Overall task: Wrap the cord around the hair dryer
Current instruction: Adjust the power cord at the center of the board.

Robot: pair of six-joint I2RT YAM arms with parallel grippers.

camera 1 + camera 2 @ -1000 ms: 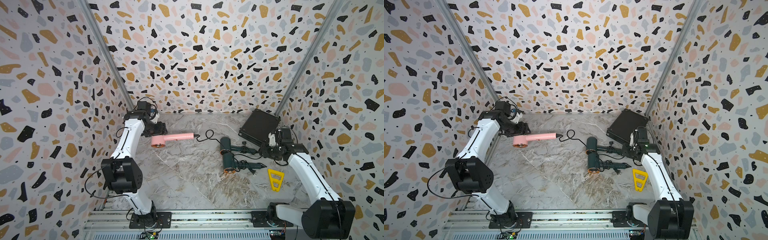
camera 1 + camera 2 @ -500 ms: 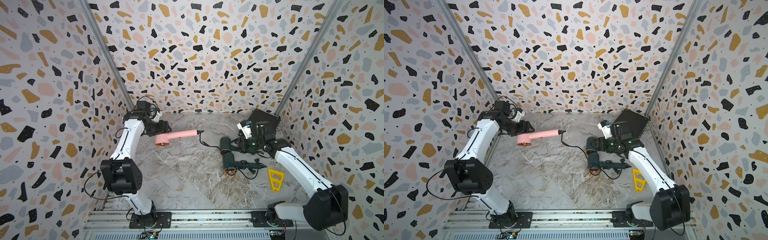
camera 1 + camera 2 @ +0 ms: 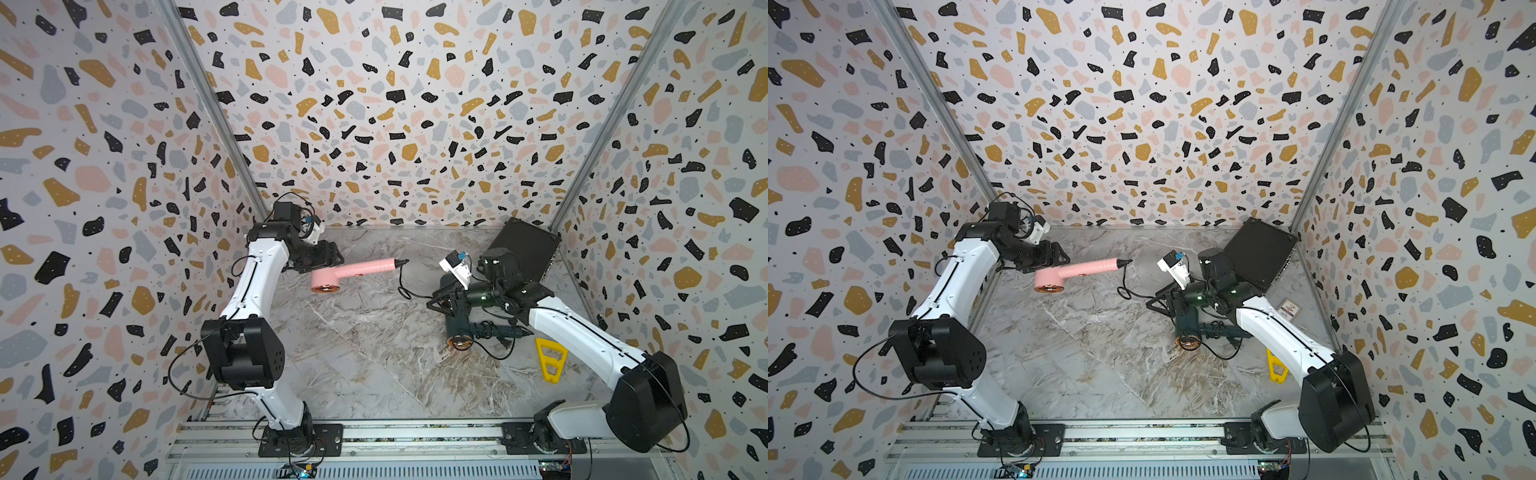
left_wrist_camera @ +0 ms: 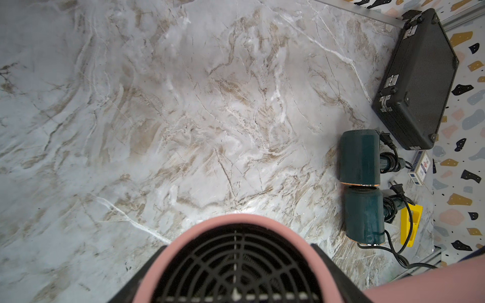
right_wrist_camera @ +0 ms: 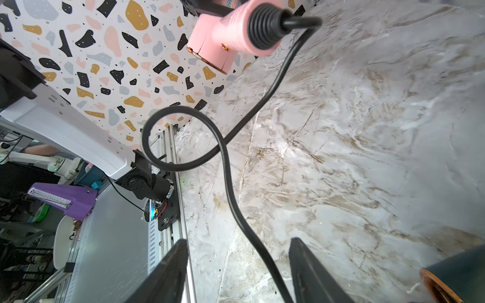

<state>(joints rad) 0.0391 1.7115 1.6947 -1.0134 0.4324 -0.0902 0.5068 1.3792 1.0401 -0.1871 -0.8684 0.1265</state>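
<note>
Pink hair dryer (image 3: 353, 272): held aloft, head clamped in the left fingers (image 4: 336, 272), handle pointing at the right arm (image 3: 582, 332); cord (image 5: 231, 189) drops from the handle end, loops, and runs between the right fingers (image 5: 168, 275), spread wide, gripping nothing.

Pink hair dryer (image 3: 361, 268) (copper nozzle rim (image 3: 325, 289)); black cord (image 5: 229, 189); two dark-teal dryers (image 4: 359, 157); grey-brown veined marble tabletop (image 3: 353, 353); terrazzo-speckled walls (image 3: 395, 104).

Ctr and front of table (image 3: 365, 374) wide open, easy pass. Back-left, pink hair dryer (image 3: 353, 272) held off the surface, its cord (image 3: 405, 286) looping down across the mid gap, in the way. Right arm's side crowded: two teal dryers (image 4: 359, 157) w/ cords, black case (image 3: 528, 249) in back corner, small box (image 4: 420, 168) just beside it, yellow piece (image 3: 550, 359) nr the wall.
</note>
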